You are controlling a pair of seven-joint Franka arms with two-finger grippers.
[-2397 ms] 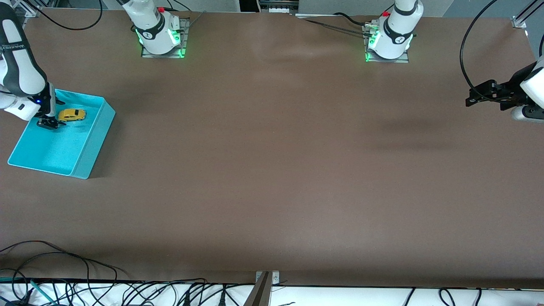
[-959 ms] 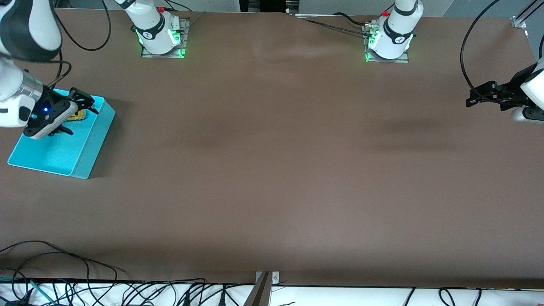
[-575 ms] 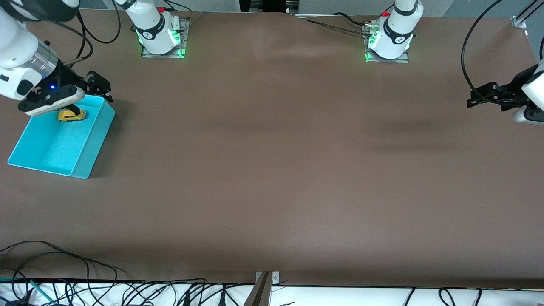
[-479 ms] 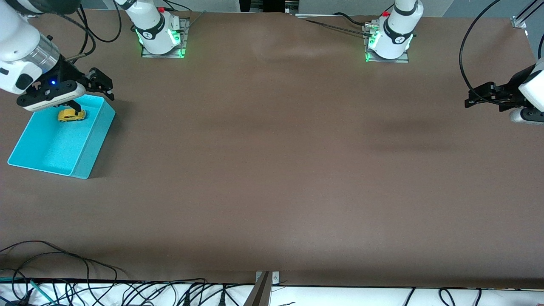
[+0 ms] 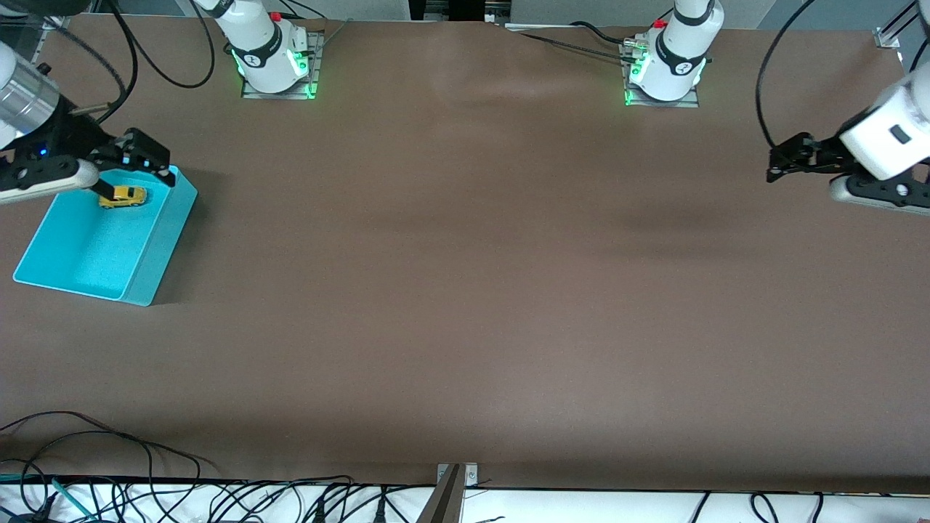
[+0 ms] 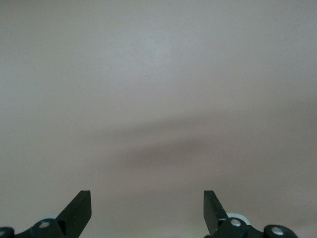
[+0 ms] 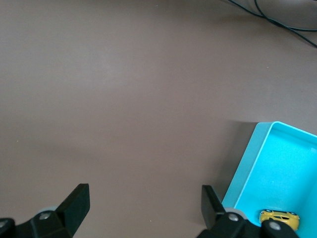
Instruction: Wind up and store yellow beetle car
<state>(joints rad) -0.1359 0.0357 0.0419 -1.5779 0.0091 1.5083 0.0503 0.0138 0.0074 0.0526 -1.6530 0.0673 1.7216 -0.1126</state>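
The yellow beetle car (image 5: 122, 196) (image 7: 279, 217) rests on its wheels inside the turquoise bin (image 5: 168, 231) (image 7: 251, 158), in the part of the bin farthest from the front camera. My right gripper (image 5: 138, 180) (image 7: 143, 206) hangs open high over bare table beside the bin, holding nothing and not touching the car. One of its fingers (image 5: 107, 190) overlaps the car's end in the front view. My left gripper (image 5: 781, 163) (image 6: 147, 208) is open and empty, in the air over bare table at the left arm's end.
The bin stands at the right arm's end of the brown table (image 5: 465, 290). Both arm bases (image 5: 272, 62) (image 5: 665, 65) sit along the table's back edge. Loose cables (image 5: 109, 450) lie at the front edge nearest the camera.
My right gripper has let go of the car, lifted out of the bin and turned, leaving the car inside. The left arm has shifted a little toward the table's middle.
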